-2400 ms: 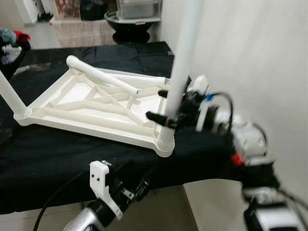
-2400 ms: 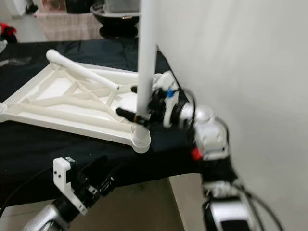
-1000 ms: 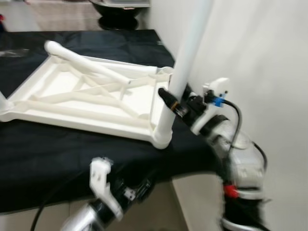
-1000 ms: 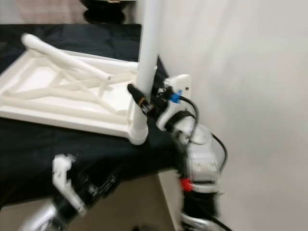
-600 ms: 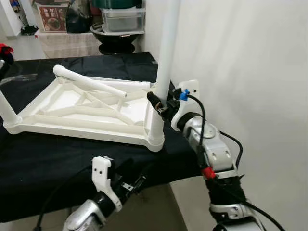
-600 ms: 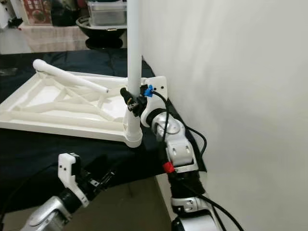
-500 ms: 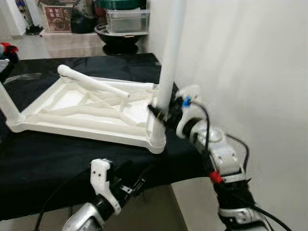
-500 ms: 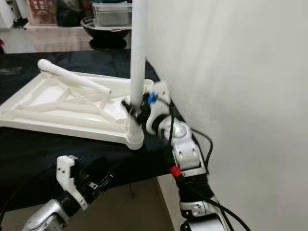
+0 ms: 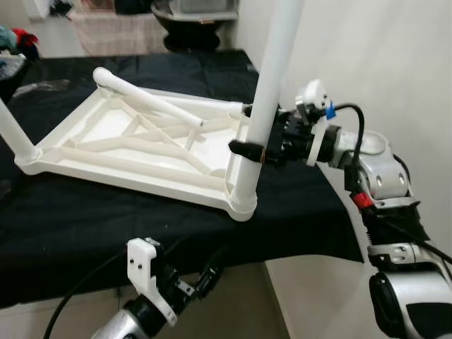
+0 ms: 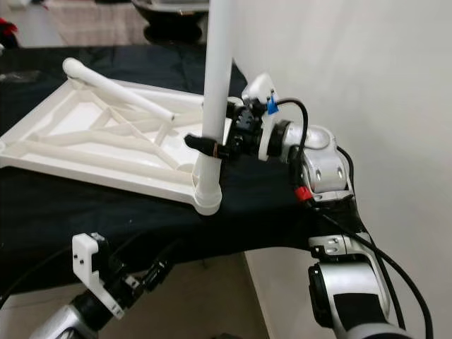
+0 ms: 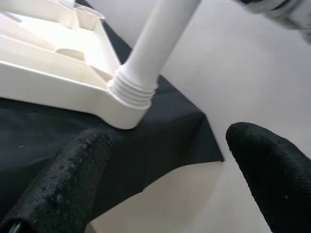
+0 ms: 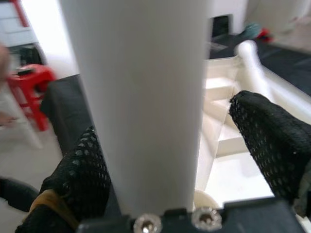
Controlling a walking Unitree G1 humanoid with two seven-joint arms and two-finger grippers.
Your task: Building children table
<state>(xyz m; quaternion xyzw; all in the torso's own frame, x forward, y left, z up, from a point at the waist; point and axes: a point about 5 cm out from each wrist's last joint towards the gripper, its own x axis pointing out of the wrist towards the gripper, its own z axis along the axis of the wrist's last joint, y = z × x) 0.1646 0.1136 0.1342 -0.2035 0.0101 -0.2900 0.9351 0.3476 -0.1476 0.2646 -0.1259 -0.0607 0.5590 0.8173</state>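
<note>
Upturned tabletop (image 9: 134,152) on black-draped surface (image 9: 85,219); near-corner leg (image 9: 267,106) upright in socket, right end effector (image 9: 256,150) open around it; one loose leg (image 9: 152,106) lies inside; left end effector (image 11: 160,174) open, idle below edge.

Your white plastic tabletop (image 9: 127,145) lies upside down on the black-draped surface (image 9: 85,226), its ribbed underside facing up with diagonal braces crossing the middle. At the corner nearest you, around 5 o'clock of the tabletop, a white leg (image 9: 265,106) stands upright in its ringed socket, right at the surface's front edge, rising out of view. A second leg (image 9: 15,134) stands at the 9 o'clock corner, tilted slightly outward. A third leg (image 9: 148,101) is not upright: it lies slanted across the far part of the underside, its rounded end up at about 11 o'clock and its other end pointing toward 2 o'clock.
</note>
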